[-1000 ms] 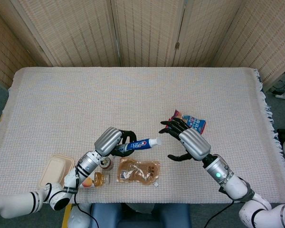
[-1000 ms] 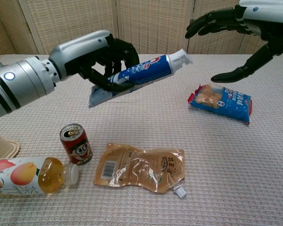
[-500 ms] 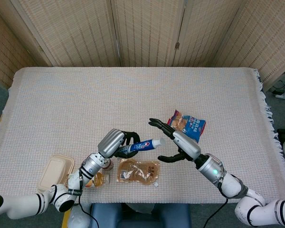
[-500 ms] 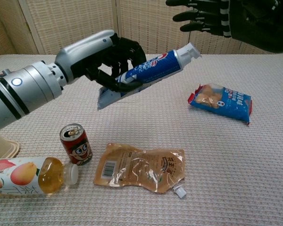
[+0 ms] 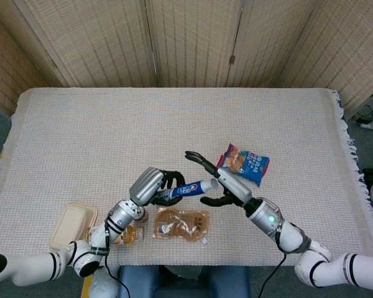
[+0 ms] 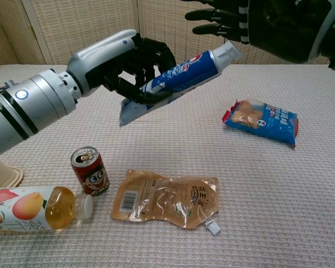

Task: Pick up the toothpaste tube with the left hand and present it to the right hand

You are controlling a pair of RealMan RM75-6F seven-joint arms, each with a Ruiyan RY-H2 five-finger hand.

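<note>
Toothpaste tube (image 6: 176,75) sits clamped in our left hand (image 5: 156,187), lifted clear of the cloth-covered table (image 5: 112,130), its white cap pointing toward 3 o'clock in the head view and its flat crimped end sticking out below the dark fingers (image 6: 135,61) in the chest view. Our right hand (image 5: 219,184) hangs with its fingers spread apart and nothing in them, bracketing the cap end: upper fingers reach past it toward 10 o'clock, the thumb curls under at 7 o'clock, and we cannot tell whether any of them touch the cap. Just at 2 o'clock of that hand lies a blue snack bag (image 5: 247,162), flat on the cloth. Below the tube, toward 6 o'clock, a tan spouted pouch (image 6: 166,199) lies flat near the table's front edge; at its 9 o'clock stands a red can (image 6: 90,171), upright and apart from it, and a juice bottle (image 6: 30,208) lies on its side, cap just beside the can. A beige clamshell box (image 5: 73,223) rests at the front left, close to the edge. From 10 to 2 o'clock the cloth runs open to the far edge, and the fringed right edge stays well apart from both hands.
</note>
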